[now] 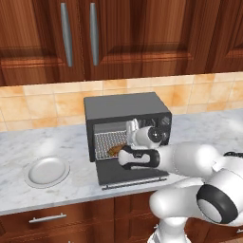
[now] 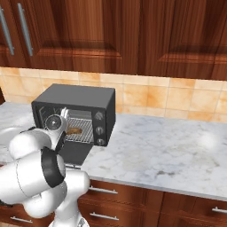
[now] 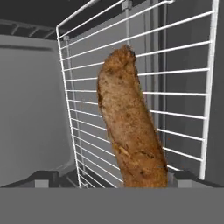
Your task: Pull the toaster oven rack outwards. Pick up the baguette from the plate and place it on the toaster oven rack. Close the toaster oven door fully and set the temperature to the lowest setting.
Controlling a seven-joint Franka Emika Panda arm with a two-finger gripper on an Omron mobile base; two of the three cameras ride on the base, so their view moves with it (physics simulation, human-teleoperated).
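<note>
Marble-patterned grey bench (image 1: 28, 142) below brown wooden cabinets carries one boxy dark grey toaster oven (image 1: 127, 111), its one glass-fronted drop-down door (image 1: 128, 173) lying open. One silver wire rack (image 3: 175, 100) holds one stubby brown crusty baguette (image 3: 131, 127). One round white plate (image 1: 46, 171) sits at nine o'clock of the oven, well apart, bare. Jaws (image 3: 111, 177) stand released, spread either side of the baguette's near end.

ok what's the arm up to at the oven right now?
The arm's end effector is at the mouth of the toaster oven, over the dropped-open toaster oven door. The baguette lies on the toaster oven rack, with the jaws spread either side of it. The plate sits bare on the counter. Door closing and the temperature knob remain.
</note>
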